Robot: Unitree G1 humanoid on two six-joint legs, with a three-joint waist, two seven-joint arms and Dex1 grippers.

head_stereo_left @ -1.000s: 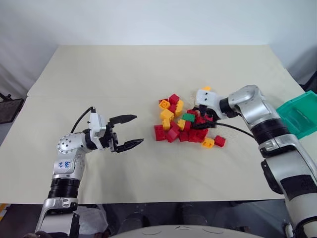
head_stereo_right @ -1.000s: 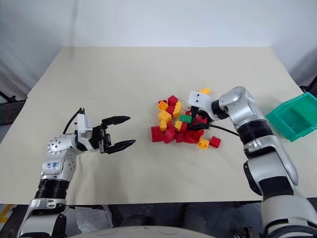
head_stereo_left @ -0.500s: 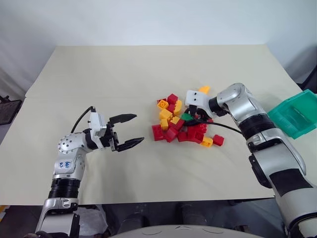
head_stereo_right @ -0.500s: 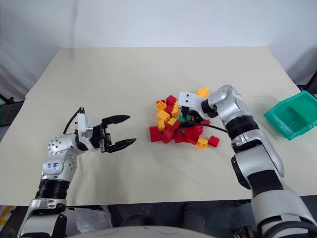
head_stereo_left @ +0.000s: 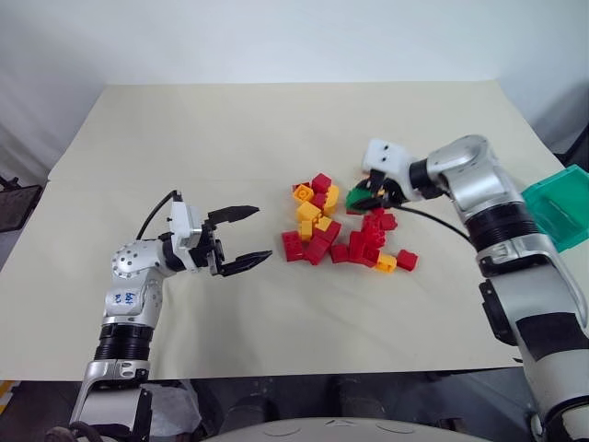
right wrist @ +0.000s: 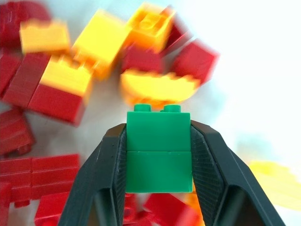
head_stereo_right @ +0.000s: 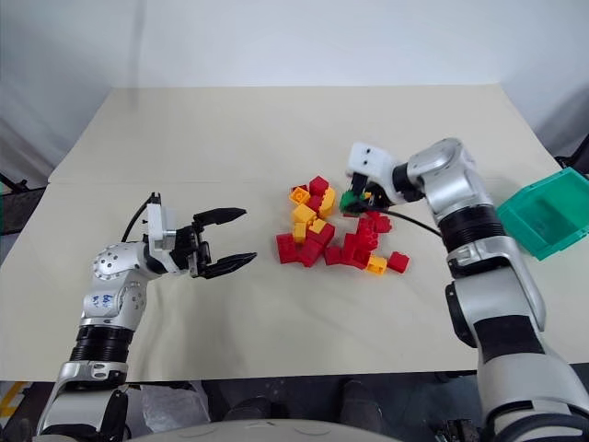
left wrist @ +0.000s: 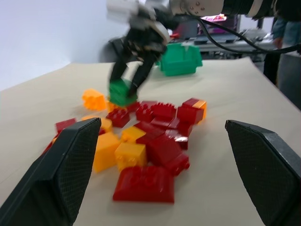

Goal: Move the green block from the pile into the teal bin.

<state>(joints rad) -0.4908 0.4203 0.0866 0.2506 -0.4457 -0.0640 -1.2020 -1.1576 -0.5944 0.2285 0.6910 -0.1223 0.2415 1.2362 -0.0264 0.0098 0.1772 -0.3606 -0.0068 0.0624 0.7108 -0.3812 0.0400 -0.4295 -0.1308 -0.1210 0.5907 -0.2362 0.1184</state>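
Green block (right wrist: 158, 150) pinched in right tool (right wrist: 158, 155); left tool (head_stereo_left: 241, 238) open, pile (head_stereo_left: 345, 226) blurred.

**Four views around the pile**

Both eye views look forward and down from above onto the pile (head_stereo_left: 340, 226), sharing it whole. The left wrist view faces it low across the table (left wrist: 235, 94) from nearby. The right wrist view looks down on it from close above.
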